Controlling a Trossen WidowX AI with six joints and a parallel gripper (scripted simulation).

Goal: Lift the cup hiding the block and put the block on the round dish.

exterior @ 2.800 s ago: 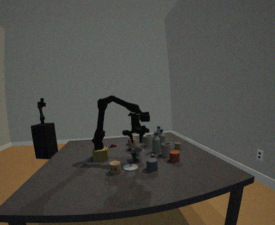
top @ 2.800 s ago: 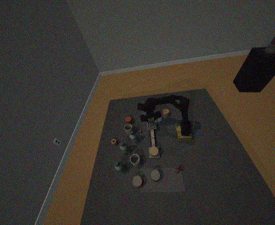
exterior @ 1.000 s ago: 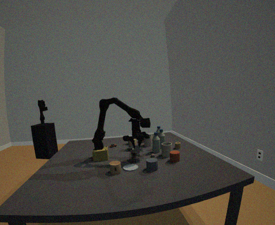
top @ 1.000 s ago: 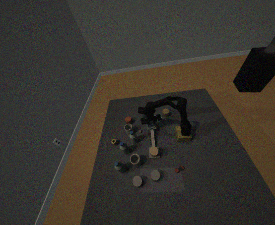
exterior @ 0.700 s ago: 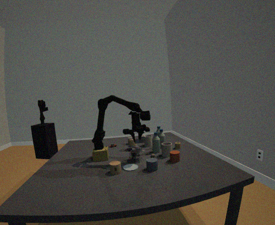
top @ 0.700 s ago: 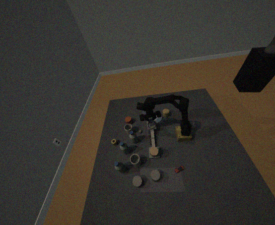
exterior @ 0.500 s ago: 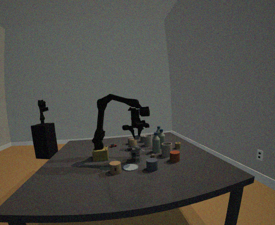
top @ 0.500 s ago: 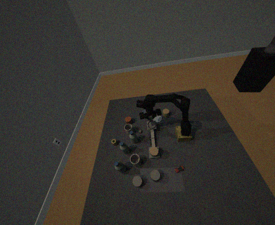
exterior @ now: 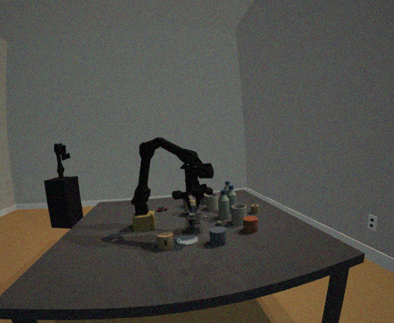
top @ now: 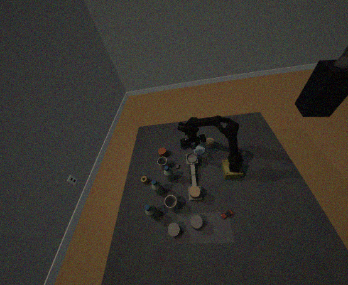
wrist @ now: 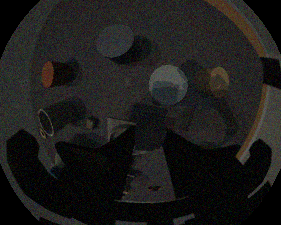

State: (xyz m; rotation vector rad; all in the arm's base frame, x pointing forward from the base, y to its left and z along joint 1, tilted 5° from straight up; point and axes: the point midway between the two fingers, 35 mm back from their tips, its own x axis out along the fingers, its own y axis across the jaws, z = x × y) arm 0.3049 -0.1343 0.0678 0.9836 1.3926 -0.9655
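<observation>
The pincer [top: 193,145] [exterior: 195,210] [wrist: 148,129] is clamped on a small, dark piece, apparently the block [wrist: 150,124]. In the wrist view, the block appears as a dark blue-grey, square-edged face between the fingers; low light and image grain obscure its surface detail. The block is located above the desk [top: 251,226] [exterior: 181,277], off the balance [top: 193,177], and near the round dish [top: 199,150] [exterior: 187,240] [wrist: 168,75]. Its exact height cannot be determined.

The dish is pale, bluish and circular, with a darker patch across part of its face in the wrist view. A tan-topped cup [top: 195,191] stands upright on one end of the balance. The opposite end shows a round pan [top: 191,157]. A tan-topped cylinder [top: 210,141] [exterior: 165,242] [wrist: 219,79] stands beside the dish.
</observation>
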